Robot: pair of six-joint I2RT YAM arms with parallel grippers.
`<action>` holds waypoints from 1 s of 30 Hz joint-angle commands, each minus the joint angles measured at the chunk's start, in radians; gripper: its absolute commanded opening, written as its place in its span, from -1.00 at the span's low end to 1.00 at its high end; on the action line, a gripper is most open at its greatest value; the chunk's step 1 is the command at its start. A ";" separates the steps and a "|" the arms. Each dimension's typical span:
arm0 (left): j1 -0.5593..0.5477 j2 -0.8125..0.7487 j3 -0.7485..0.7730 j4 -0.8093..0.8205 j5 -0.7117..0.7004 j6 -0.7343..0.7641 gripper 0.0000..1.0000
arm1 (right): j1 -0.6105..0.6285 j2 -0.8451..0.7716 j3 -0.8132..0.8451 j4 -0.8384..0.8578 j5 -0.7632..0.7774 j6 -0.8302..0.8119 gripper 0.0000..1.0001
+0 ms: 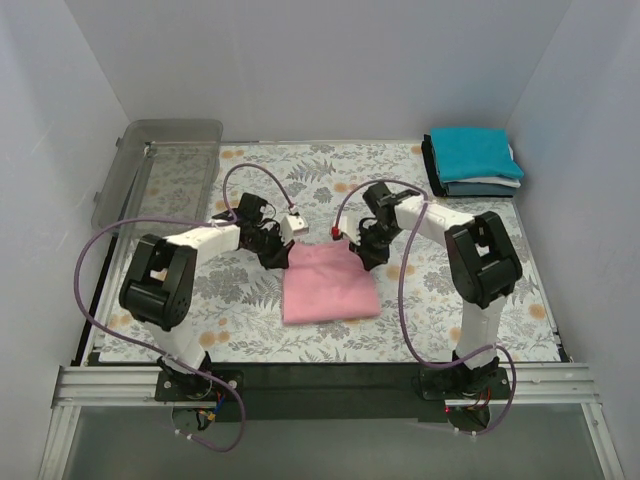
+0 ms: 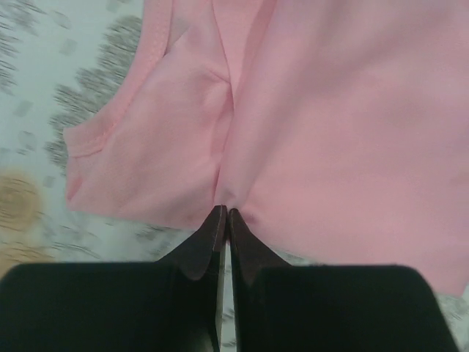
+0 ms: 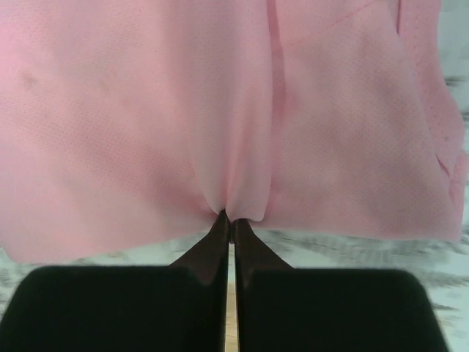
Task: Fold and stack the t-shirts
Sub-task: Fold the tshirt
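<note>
My left end effector [image 2: 226,213] is clamped on a pinch of the pink shirt [image 2: 330,110], and my right end effector [image 3: 229,217] the same. One sits at each end of its far edge, I reckon so that edge travels level into a fold. The shirt lies mid-desk [image 1: 250,325], well apart from the folded stack [image 1: 475,160] in the far right corner. How many layers I've caught — can't tell — and from above my wrists hide the pinch.

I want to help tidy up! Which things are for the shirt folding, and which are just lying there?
For the job: pink t-shirt; folded shirt stack.
Just lying about: floral table cloth; clear plastic tray.
</note>
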 commanded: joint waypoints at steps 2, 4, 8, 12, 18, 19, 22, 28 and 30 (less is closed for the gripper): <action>-0.033 -0.187 -0.118 -0.112 0.042 0.004 -1.00 | 0.093 -0.159 -0.240 -0.010 -0.122 0.088 -0.97; -0.044 -0.259 -0.138 -0.187 0.067 0.013 -1.00 | 0.095 -0.205 -0.304 -0.007 -0.141 0.114 -0.97; -0.058 -0.323 -0.134 -0.319 0.126 0.060 -0.68 | 0.075 -0.299 -0.293 -0.028 -0.182 0.190 -0.17; -0.059 -0.434 -0.126 -0.324 0.204 0.088 -0.17 | 0.014 -0.319 -0.185 -0.037 -0.256 0.279 -0.03; -0.160 -0.382 -0.077 -0.197 0.197 0.071 -0.10 | -0.017 -0.164 0.015 -0.028 -0.423 0.483 -0.27; -0.171 -0.362 -0.069 -0.182 0.188 0.062 -0.10 | -0.017 -0.137 0.033 -0.022 -0.443 0.503 -0.41; -0.214 -0.290 -0.040 -0.120 0.173 0.056 -0.16 | -0.017 -0.035 0.076 0.007 -0.517 0.568 -0.71; -0.271 -0.209 -0.040 -0.011 0.128 0.065 -0.17 | -0.017 0.100 0.125 0.084 -0.564 0.669 -0.85; -0.286 -0.189 -0.038 -0.011 0.134 0.074 -0.17 | -0.017 0.120 0.123 0.086 -0.590 0.681 -0.87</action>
